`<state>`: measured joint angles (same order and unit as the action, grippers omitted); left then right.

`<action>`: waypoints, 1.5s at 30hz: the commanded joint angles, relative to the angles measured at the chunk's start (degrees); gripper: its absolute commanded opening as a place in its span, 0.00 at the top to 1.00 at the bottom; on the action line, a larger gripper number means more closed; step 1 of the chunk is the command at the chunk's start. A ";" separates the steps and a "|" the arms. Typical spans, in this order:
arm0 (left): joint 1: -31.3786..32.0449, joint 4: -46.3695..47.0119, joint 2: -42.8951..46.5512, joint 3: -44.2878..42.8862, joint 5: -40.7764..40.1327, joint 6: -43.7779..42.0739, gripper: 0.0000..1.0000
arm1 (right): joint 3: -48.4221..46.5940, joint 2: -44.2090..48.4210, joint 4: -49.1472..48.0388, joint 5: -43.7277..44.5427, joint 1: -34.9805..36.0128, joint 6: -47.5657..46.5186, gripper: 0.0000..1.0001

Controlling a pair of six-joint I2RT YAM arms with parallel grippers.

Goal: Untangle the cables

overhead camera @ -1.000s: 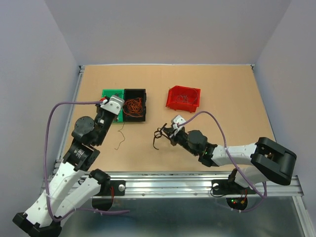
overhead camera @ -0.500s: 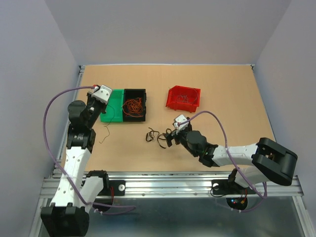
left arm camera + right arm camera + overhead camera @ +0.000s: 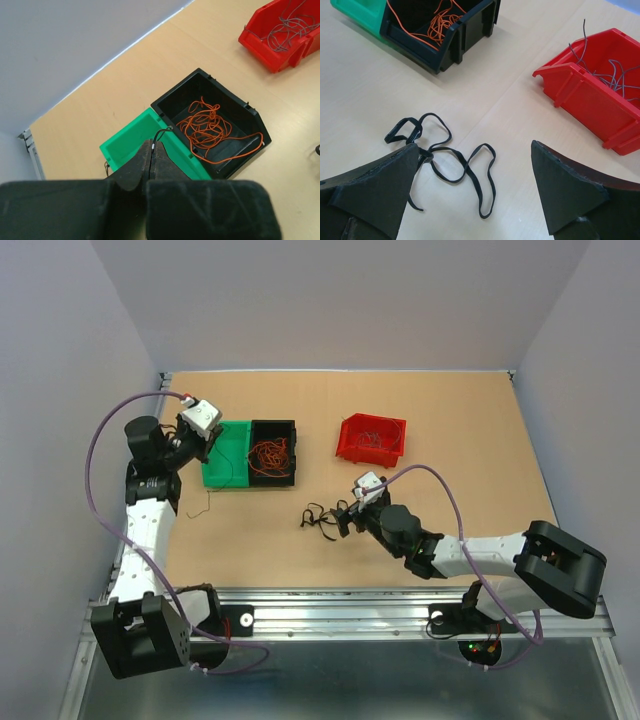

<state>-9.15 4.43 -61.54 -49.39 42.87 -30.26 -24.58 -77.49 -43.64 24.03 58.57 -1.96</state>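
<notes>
Tan tabletop (image 3: pixel 450 440) holds the black cable (image 3: pixel 318 518) sprawled just ahead of the splayed right gripper (image 3: pixel 472 145), while the left gripper (image 3: pixel 152 145), clamped on a thin dark wire (image 3: pixel 162 131), hovers at the edge of the green bin (image 3: pixel 127 145), wire trailing outside.

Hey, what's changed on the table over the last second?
The right pincer opened and let go of the black cable, which now lies on the table just left of it. The left pincer, shut on a thin dark wire, swung left and farther back, dragging the wire leftward. The green bin, black bin and red bin stayed put.
</notes>
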 commanded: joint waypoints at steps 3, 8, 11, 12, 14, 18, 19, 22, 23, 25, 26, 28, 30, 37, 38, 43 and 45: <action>-0.52 -0.30 5.72 -1.42 2.58 -1.20 1.00 | 0.94 0.77 -1.54 0.05 0.23 0.11 0.02; -0.43 0.41 12.66 -0.01 1.34 -0.50 1.00 | 0.06 -0.64 -1.54 -0.48 0.23 0.11 0.02; -0.43 -1.69 13.72 -0.97 2.74 -0.41 1.00 | -0.38 -1.43 -1.54 -0.83 0.23 0.11 0.02; -0.52 -3.18 13.46 -1.32 3.00 -0.41 1.00 | -0.47 -1.52 -1.54 -1.00 0.23 0.11 0.01; -0.43 -4.16 13.20 -2.03 3.62 -0.59 1.00 | -0.73 -1.78 -1.54 -1.09 0.23 0.02 0.01; -0.52 -6.44 10.40 -2.82 5.55 -0.59 1.00 | -0.73 -1.87 -1.54 -1.18 0.23 0.02 0.01; -0.35 -6.97 9.60 -3.43 5.82 -0.94 1.00 | -0.65 -1.78 -1.54 -1.09 0.23 0.02 0.01; -0.43 -8.12 5.65 -4.57 5.38 -0.94 1.00 | -0.38 -1.43 -1.54 -1.00 0.23 0.11 0.01; -0.52 -8.29 4.42 -5.45 5.12 -0.94 1.00 | -0.30 -1.43 -1.54 -1.09 0.23 0.11 0.01; -0.52 -8.47 0.82 -6.24 3.98 -0.85 1.00 | -0.30 -1.26 -1.54 -1.00 0.23 0.11 0.01; -0.52 -8.47 -0.41 -7.29 3.71 -0.94 1.00 | -0.38 -1.17 -1.54 -1.09 0.23 0.11 0.01; -0.43 -8.47 -4.09 -8.53 2.74 -0.85 1.00 | -0.38 -1.17 -1.54 -1.18 0.23 0.11 0.01; -0.52 -8.91 -8.48 -11.25 2.31 -0.68 1.00 | -0.47 -1.43 -1.54 -1.18 0.23 0.20 0.01; -0.61 -15.76 -21.50 -24.25 3.53 -0.85 1.00 | -1.87 -3.27 -1.54 -1.79 0.23 0.20 0.01; -0.52 -16.63 -23.08 -27.92 3.71 -0.42 1.00 | -2.14 -3.54 -1.54 -1.97 0.23 0.20 0.01; -0.52 -22.79 -34.16 -40.06 6.61 1.87 1.00 | -3.37 -5.21 -1.54 -2.23 0.23 0.20 0.01; -0.61 -22.27 -37.49 -42.01 7.22 3.80 1.00 | -3.46 -5.56 -1.54 -2.32 0.23 0.20 0.01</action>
<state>-9.47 -14.87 -95.64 -86.04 46.65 -29.80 -24.69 -82.52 -43.35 22.00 58.57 -1.93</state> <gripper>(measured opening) 0.036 0.988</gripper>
